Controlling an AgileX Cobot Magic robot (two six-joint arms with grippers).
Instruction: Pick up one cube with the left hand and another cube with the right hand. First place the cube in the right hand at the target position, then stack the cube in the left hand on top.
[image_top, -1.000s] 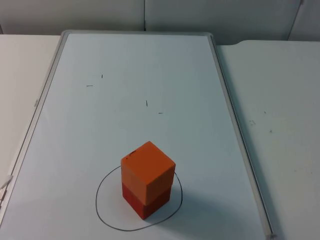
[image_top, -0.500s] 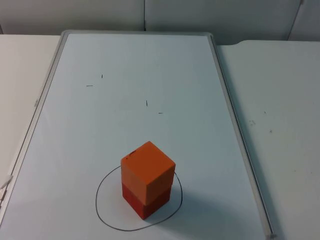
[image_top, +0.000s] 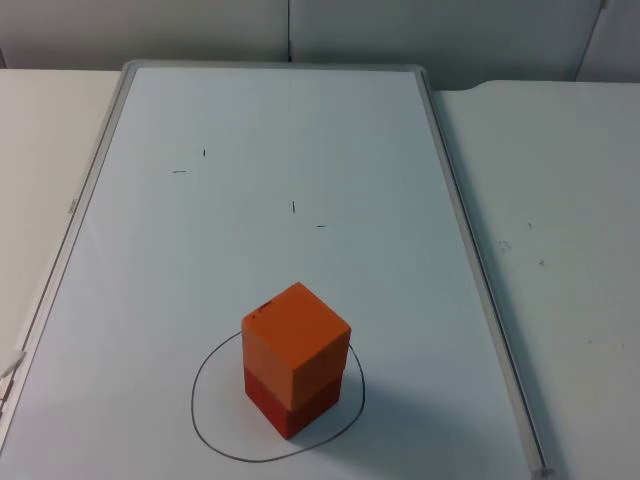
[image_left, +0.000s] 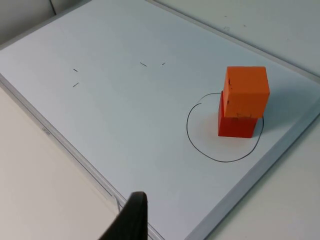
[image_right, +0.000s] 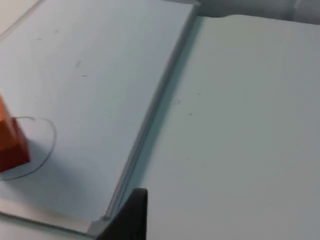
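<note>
An orange cube (image_top: 297, 340) sits squarely on top of a red cube (image_top: 290, 405), and the stack stands inside a hand-drawn black circle (image_top: 200, 405) near the front of the whiteboard (image_top: 250, 150). Nothing touches the stack. The left wrist view has the same orange cube (image_left: 246, 91) over the red cube (image_left: 236, 125) from a distance, with my left gripper (image_left: 131, 220) back beyond the board's frame. From the right wrist view, the red cube (image_right: 11, 147) is far off, and my right gripper (image_right: 131, 217) hangs over the bare table beside the board's frame.
The whiteboard's metal frame (image_top: 478, 270) runs along its right side, with plain white table (image_top: 560, 250) beyond it. A few short pen marks (image_top: 293, 207) dot the board's middle. A grey partition wall (image_top: 300, 30) closes the back.
</note>
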